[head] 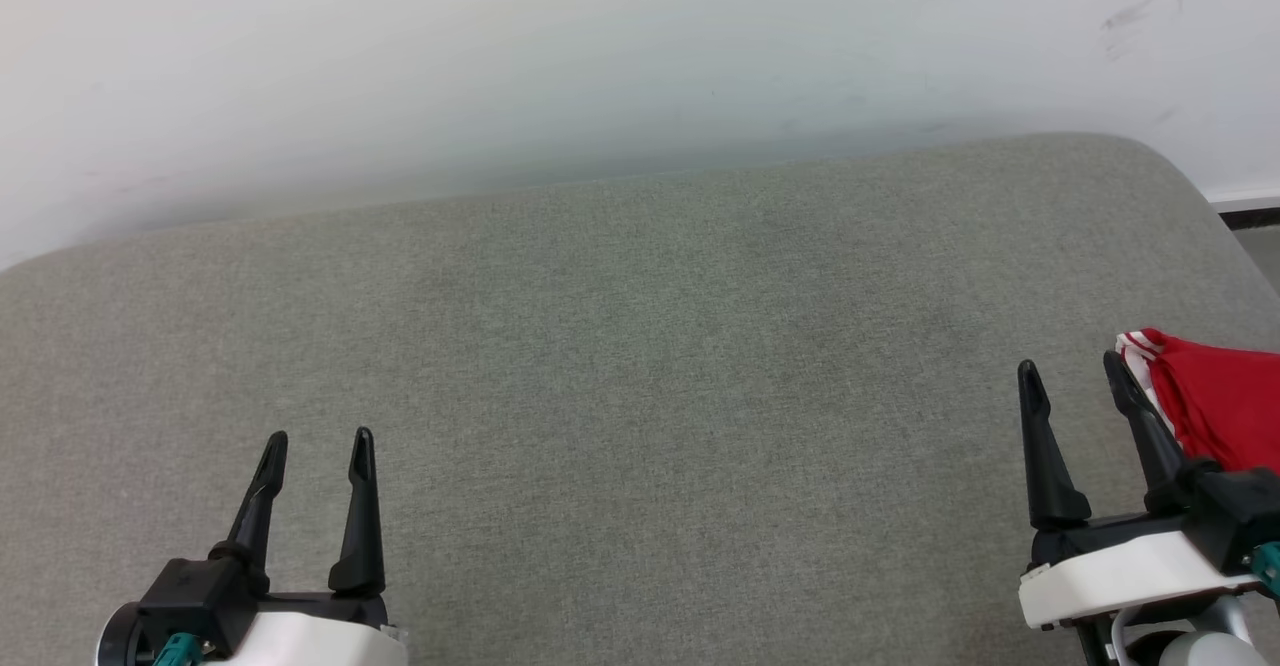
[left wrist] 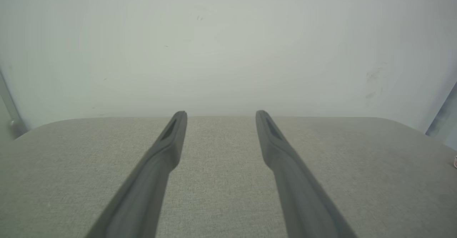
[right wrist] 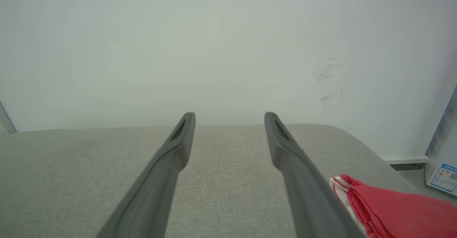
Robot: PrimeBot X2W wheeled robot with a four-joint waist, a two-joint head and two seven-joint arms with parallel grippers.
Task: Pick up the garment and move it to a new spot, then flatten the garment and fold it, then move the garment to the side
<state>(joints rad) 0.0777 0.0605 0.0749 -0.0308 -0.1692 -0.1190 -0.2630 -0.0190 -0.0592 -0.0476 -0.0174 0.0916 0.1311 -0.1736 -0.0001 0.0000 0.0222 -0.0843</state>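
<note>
The garment [head: 1215, 406], red cloth with a red-white striped edge, lies bunched at the far right of the grey cushioned surface [head: 640, 346], cut off by the frame. In the right wrist view the garment [right wrist: 392, 209] sits low right, just beside the right finger. My right gripper [head: 1075, 381] stands open right next to it, nothing between its fingers. My left gripper [head: 318, 446] hovers open at the lower left, far from the cloth. Both wrist views show empty gaps, the left gripper [left wrist: 220, 113] and the right gripper [right wrist: 229, 115] pointing at the wall.
A white wall [head: 600, 56] rises behind the cushion's far edge. The cushion's rounded right corner drops off to the floor, where a white box with a blue label [right wrist: 444, 175] stands.
</note>
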